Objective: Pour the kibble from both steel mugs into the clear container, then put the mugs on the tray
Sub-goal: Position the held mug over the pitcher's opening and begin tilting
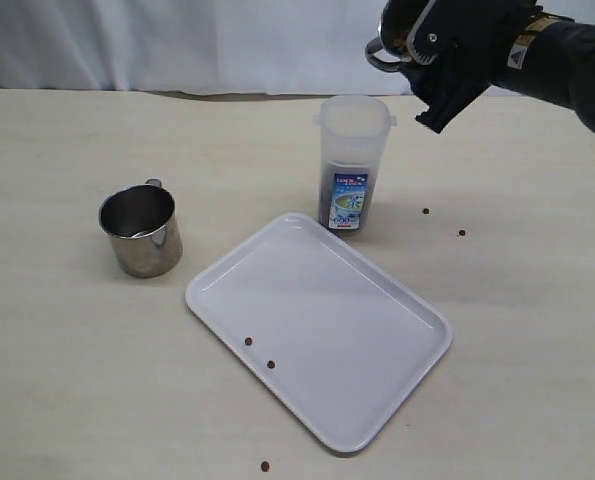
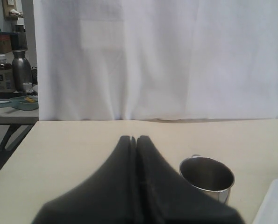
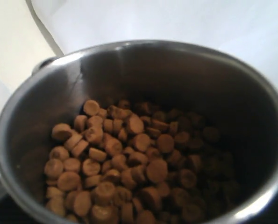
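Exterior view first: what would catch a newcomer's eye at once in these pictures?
The right gripper holds a raised mug of kibble near the top of the container, at the far right. An empty mug stands on the left of the table, and stray pellets lie on the tray in the middle.

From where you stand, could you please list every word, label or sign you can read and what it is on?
None can be read outright.
Clear container: blue-and-white label, print too small.
Right arm: sticker with a triangle sign, no words legible.
Background bottle: label blurred.
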Robot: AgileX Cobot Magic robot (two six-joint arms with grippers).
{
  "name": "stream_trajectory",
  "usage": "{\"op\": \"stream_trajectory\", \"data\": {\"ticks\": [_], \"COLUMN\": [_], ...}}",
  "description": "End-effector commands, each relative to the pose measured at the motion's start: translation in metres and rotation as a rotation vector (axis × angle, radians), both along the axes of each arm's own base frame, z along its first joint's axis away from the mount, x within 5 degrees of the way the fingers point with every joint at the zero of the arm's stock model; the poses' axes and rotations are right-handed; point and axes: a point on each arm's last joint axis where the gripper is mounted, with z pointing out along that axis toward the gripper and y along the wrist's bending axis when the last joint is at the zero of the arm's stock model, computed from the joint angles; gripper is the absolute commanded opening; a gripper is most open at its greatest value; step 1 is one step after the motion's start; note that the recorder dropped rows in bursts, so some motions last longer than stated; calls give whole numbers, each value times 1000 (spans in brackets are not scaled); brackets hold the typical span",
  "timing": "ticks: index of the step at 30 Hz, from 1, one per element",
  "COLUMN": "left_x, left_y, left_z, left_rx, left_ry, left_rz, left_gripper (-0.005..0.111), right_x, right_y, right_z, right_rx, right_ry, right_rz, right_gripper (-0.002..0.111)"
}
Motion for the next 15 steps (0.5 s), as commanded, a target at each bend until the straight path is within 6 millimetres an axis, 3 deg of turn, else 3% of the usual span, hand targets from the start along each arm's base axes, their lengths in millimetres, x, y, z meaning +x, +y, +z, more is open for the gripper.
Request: {"op": "stream_trajectory", "data": {"ticks": [1, 15], "left_x": [0, 0], "left_y": [0, 0], "left_z": [0, 0], "left_rx": [2, 2], "left_ry": [-9, -5], "left_rz": [-6, -6], "left_gripper": [0, 0], "right_x": [4, 7], "right_y": [2, 5], "right_z": [1, -3], "right_rx": [-22, -149], "right_ry": [-28, -119], "right_rz": [13, 82], "right_gripper": [5, 5]}}
